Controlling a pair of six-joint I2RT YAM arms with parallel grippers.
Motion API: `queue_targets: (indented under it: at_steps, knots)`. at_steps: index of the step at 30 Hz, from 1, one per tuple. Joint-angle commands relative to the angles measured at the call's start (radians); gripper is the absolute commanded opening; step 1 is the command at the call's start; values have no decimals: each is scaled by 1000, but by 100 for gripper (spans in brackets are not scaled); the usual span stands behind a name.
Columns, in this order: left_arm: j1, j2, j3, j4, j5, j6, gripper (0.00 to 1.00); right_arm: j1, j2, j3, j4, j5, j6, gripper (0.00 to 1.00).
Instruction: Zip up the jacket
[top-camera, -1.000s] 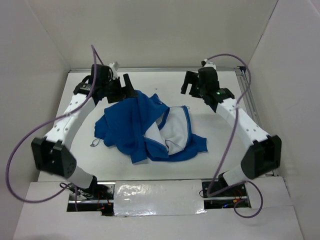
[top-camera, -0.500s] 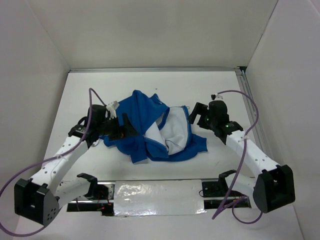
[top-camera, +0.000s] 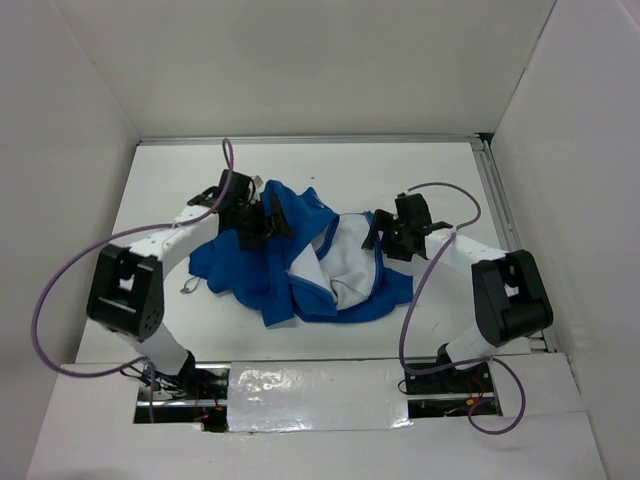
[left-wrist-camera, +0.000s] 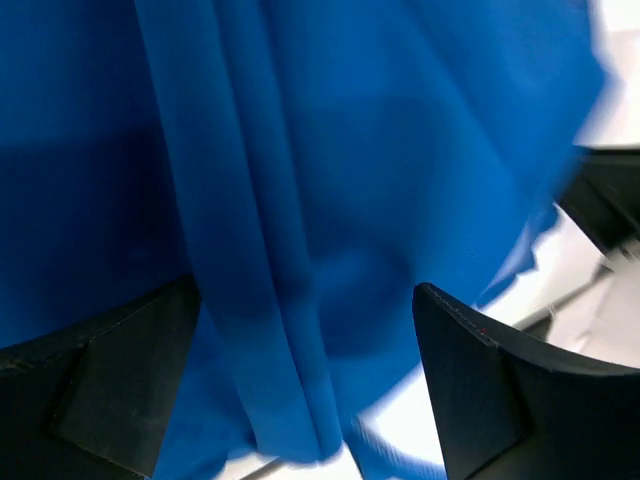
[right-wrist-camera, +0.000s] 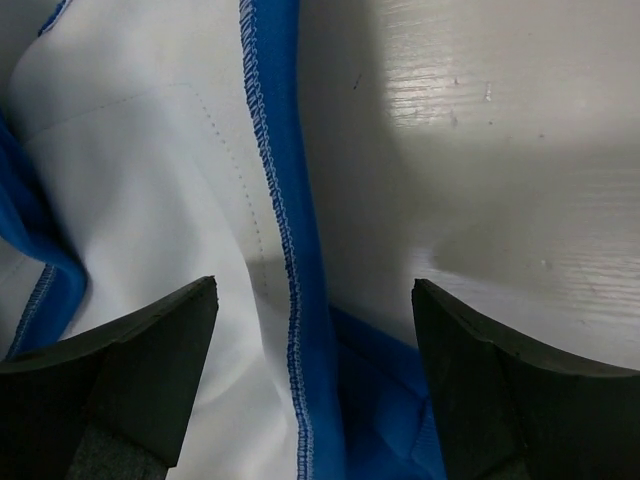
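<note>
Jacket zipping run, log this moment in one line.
jacket: crumpled, unzipped, white lining showing | left gripper: open over blue fabric | right gripper: open over lining edge

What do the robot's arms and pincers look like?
The left arm and right arm are white tubes with chunky black joints. A purple cable loops along each. The left pincer and right pincer are black, with wedge-shaped fingers.
</note>
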Motion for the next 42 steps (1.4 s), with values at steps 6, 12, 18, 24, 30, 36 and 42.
queue_targets:
  at_steps: [6, 12, 18, 24, 30, 36, 42]
  knots:
    - [-63, 240, 192, -124, -89, -24, 57, 11, 30, 83, 69, -112, -42, 56]
    - [-69, 220, 327, -104, -71, 43, 0, 5, 17, 198, 20, -63, -89, 0]
    - [-40, 263, 1057, -214, 68, 273, 0, -23, -39, 679, -187, 104, -148, 0]
    - [42, 152, 1263, -65, 243, 285, 0, -34, -53, 1201, -336, 236, -194, 0]
    - [79, -135, 819, -16, 253, 321, 0, -34, -281, 807, -295, 258, -140, 0]
    - [83, -356, 55, 34, 141, 240, 2, -34, -515, 80, -127, 190, 70, 17]
    - [95, -378, -289, 46, 95, 73, 49, -31, -469, -49, -208, 213, 91, 68]
